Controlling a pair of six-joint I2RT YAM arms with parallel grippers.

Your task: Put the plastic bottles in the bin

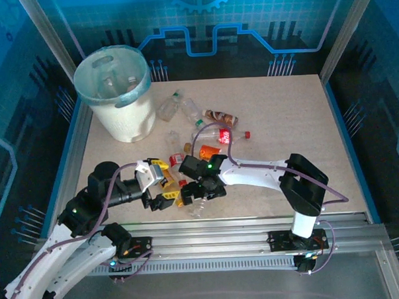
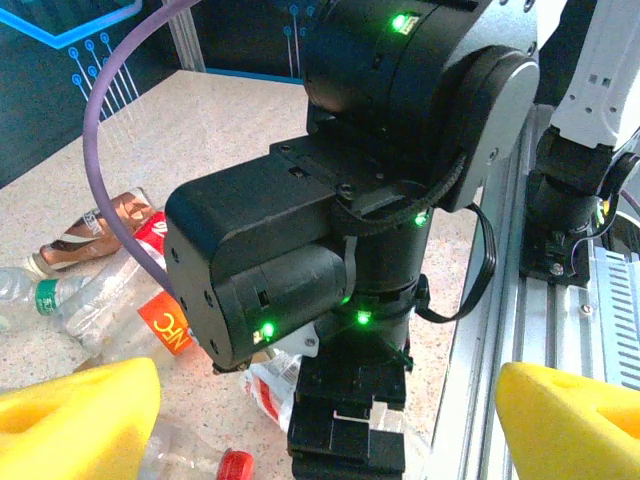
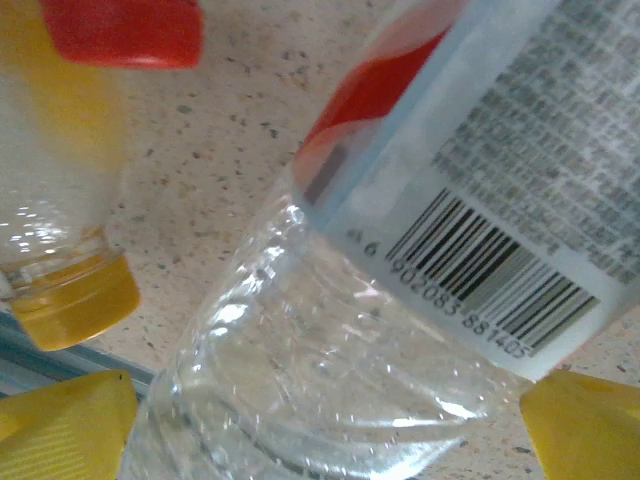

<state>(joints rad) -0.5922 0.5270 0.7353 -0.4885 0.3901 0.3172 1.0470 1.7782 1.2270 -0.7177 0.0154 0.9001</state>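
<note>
Pick-up step in hand. Bin (image 1: 128,119) stands upright with a few bottles inside, by the look. The rest of the bottles (image 1: 220,135) lie loose on the tabletop (image 1: 297,119), right of the bin and nearer the arms. Right jaws are spread wide and hold nothing. They sit low over a clear bottle (image 3: 330,340) with a red-and-white label, on the side of the heap farthest from the bin; one yellow tip shows on each side of it, neither touching. Left jaws are likewise wide open and empty, just bin-side of the right wrist (image 2: 400,200). Next move, as I judge it: close the right jaws square on the bottle's body, lift it clear of its neighbours, carry it over the bin's rim and release. The body looks thin and slick and may squirm out.
</note>
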